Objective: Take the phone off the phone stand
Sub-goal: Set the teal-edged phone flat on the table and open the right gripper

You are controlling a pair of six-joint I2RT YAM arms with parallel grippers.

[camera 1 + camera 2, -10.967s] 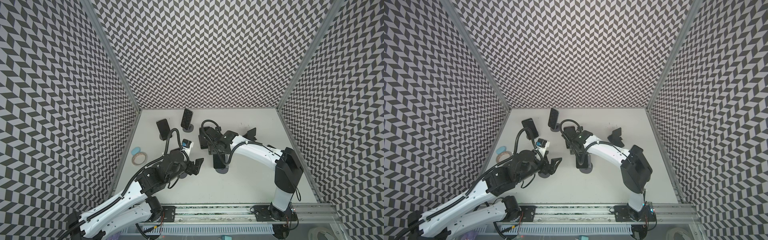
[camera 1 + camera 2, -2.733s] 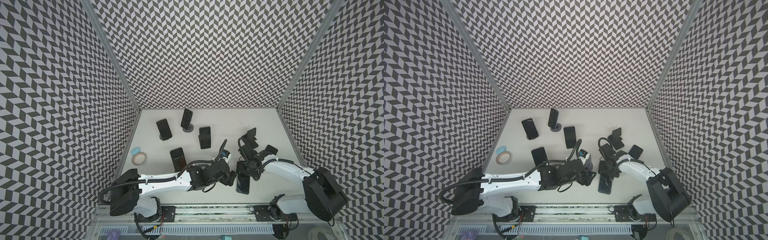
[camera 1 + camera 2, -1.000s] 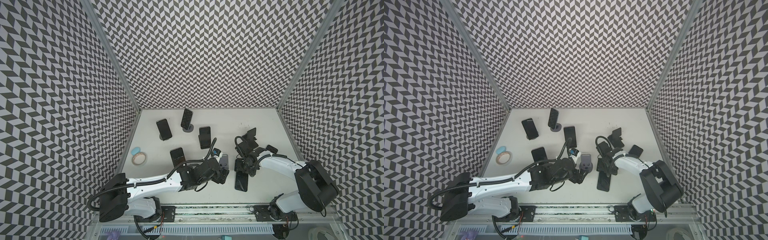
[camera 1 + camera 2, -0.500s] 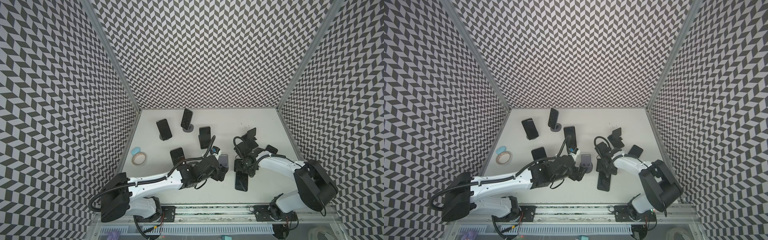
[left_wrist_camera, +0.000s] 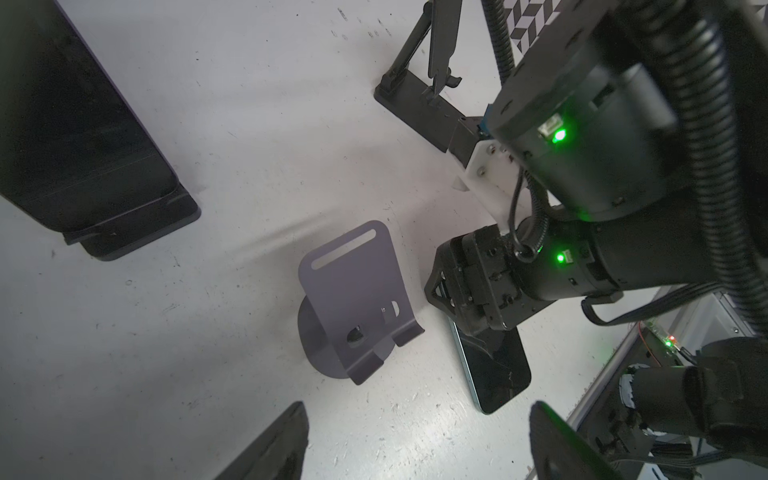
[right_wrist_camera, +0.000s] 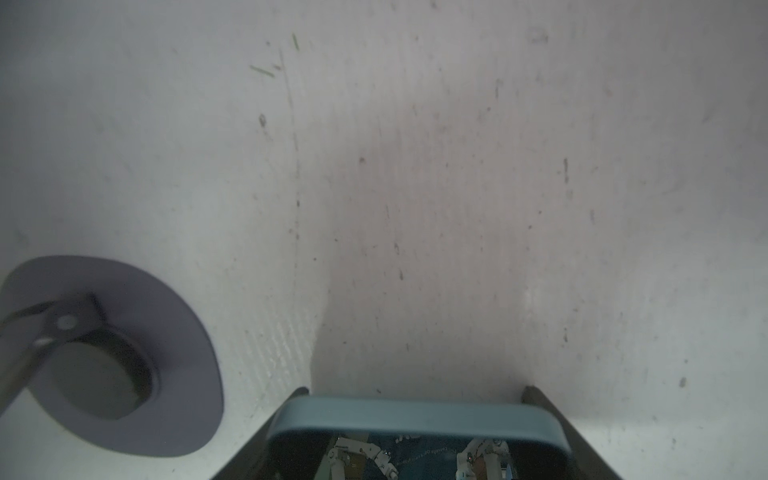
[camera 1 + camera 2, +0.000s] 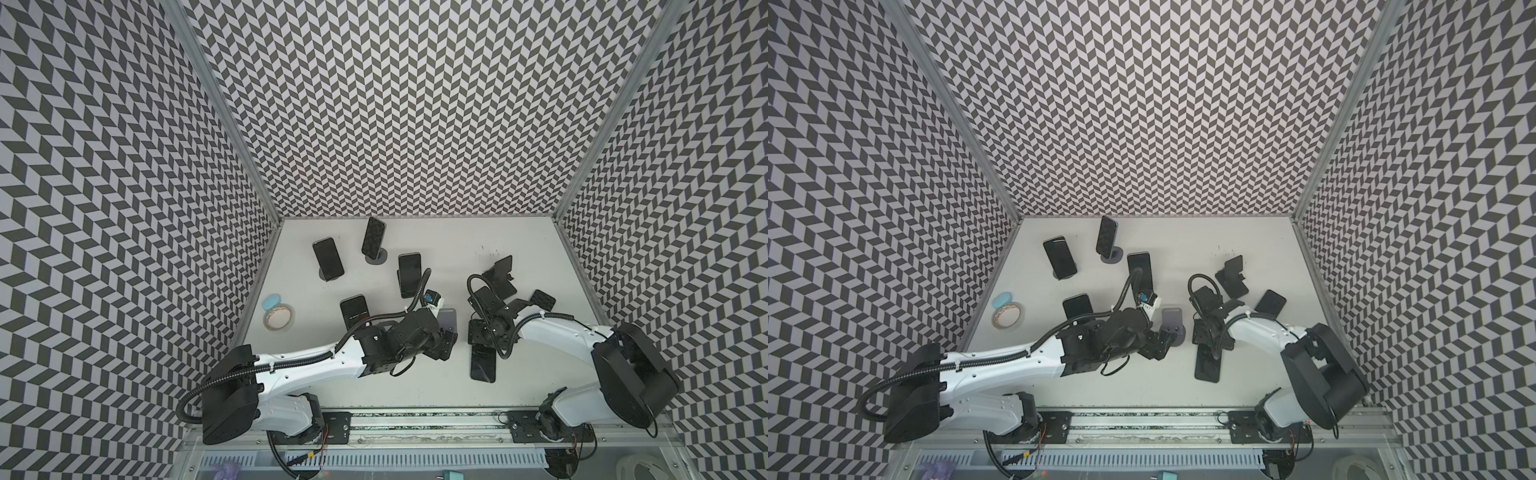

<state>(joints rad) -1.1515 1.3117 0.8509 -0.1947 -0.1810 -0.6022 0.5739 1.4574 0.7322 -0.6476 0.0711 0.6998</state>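
The dark flat phone with a teal rim (image 7: pixel 483 368) lies flat on the white counter (image 7: pixel 415 386), just right of the grey-violet metal phone stand with a round base (image 7: pixel 449 328) and apart from it. The right jaws sit over the end of the phone that is level with the stand and pinch it across its width. In the right wrist view we see the teal rim (image 6: pixel 415 415) filling the gap between their black fingers (image 6: pixel 257 451), with the stand's base (image 6: pixel 166 316) off to one side.

The left jaws are spread wide and hold nothing. They hover just on the near side of the stand, whose cradle (image 5: pixel 353 291) carries no phone.

Eleven seconds ago we see the phone propped upright in that stand, with the right jaws at it; now it is out and flat beside the stand. Since a second ago the phone and the stand have kept their places.
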